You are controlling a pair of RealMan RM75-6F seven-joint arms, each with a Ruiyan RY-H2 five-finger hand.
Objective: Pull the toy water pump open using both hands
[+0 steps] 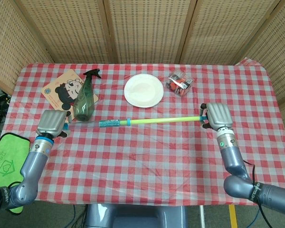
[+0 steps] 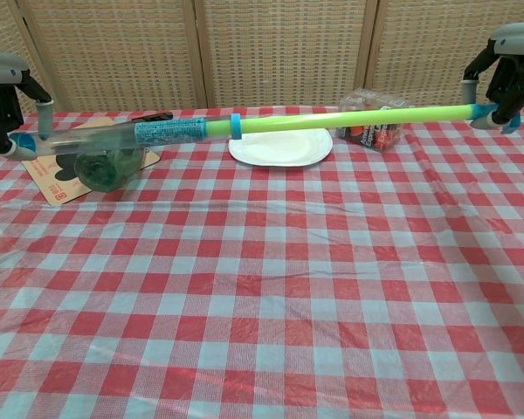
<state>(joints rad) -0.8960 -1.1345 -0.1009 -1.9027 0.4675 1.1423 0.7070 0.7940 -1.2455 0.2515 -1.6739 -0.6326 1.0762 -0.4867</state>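
Above a red-checked table (image 1: 147,152), the pump (image 1: 133,122) stretches level between both arms, its clear barrel and blue printed sleeve to the left, its green rod drawn out to the right. The left hand (image 1: 51,123) is clamped on the barrel's end; the right hand (image 1: 217,116) grips the rod's blue tip. Behind lie a cartoon-printed mat (image 1: 66,89) under a green spray bottle (image 1: 86,97), a white plate (image 1: 143,90) and a clear packet (image 1: 180,82). "Express" is legible on the packet.
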